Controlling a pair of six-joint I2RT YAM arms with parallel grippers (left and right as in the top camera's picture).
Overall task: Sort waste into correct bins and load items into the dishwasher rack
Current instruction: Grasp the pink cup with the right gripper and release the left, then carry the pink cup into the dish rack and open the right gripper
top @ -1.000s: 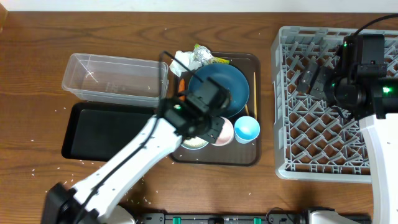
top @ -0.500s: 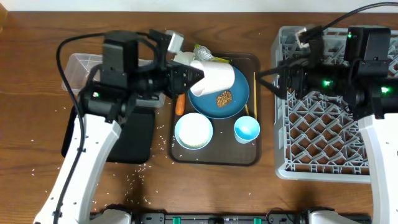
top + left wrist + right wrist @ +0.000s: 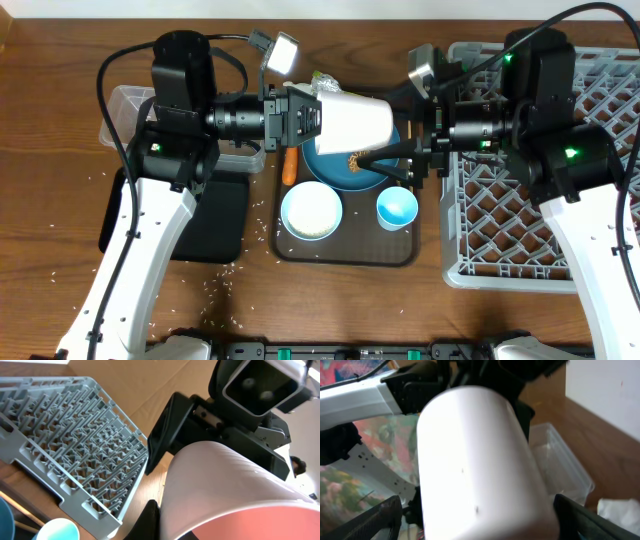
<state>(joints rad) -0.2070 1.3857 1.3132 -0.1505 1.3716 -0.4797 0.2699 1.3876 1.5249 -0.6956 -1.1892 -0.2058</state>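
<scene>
The left fingers point(image 3: 306, 132) are pinching shut on the small pink cup point(image 3: 352, 122). They seem to be gripping it at the rim, since the left wrist view shows the pink inside of the cup close to the camera. The cup is hanging in the air on its side, with its closed bottom pointing toward the right arm. It is above the far part of the large dark blue plate point(image 3: 335, 172), which is on the brown serving tray point(image 3: 345, 255), and to the left of the dishwasher rack point(image 3: 500, 250).

The right fingers point(image 3: 380, 158) are standing wide apart, reaching in around the cup's free end, one to each side. I cannot tell whether they are touching the wall yet.

The cup is probably going to feel light and rigid. Its smooth, rounded wall offers little to bite on, so it may slip or rotate in a loose grip. If it is ceramic, a drop onto the plate could chip either one. The safest hold is likely square across the widest part of the wall, well in from the rounded bottom edge. The left side should be letting go only once that grip is firm.

The white bowl point(image 3: 311, 212) and the small blue cup point(image 3: 397, 208) are sitting upright on the tray beneath.
</scene>
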